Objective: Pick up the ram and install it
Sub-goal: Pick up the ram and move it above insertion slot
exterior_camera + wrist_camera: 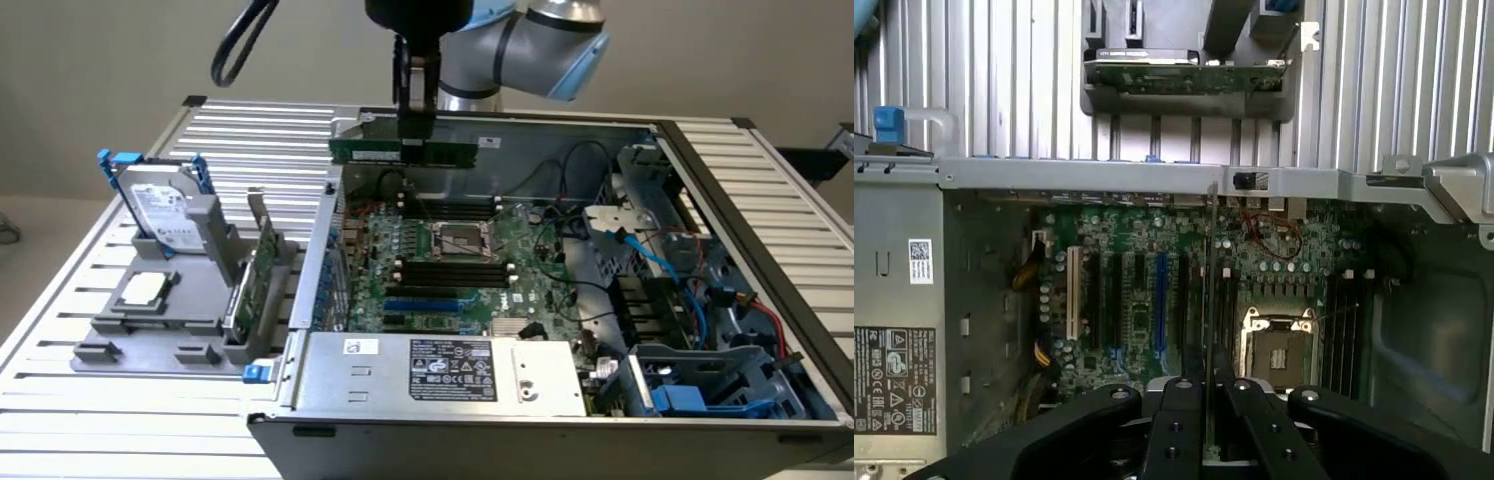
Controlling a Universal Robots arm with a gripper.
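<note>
Clamped tight on the ram [374, 152] with the gripper [414, 142]; narrow matte-black fingers pressed against its flat faces near mid-length; held level, a thin green board stick with dark chips; seen edge-on in the wrist view as a fine line [1212, 280] running out from between the gripper [1209, 385] fingers. Hanging clear above the open computer case [787, 330], touching nothing but the fingers. Directly below the hand, looking down on a green motherboard [534, 285] dotted with small round capacitors; long black slots [454, 268] in parallel rows; a square metal-framed socket [463, 240] between them. Lower and well apart from the hand, a grey sheet-metal power supply [441, 370] with printed labels. Well off to the gripper's side, toward the exterior view's left, a silver hard drive [167, 210] with blue clips, standing upright in a grey moulded holder [147, 330]; beside it a wider green expansion card [260, 270] on edge. Under everything, a ribbed aluminium table [240, 130] of long parallel slats; behind the hand, a plain pale wall [107, 50].
</note>
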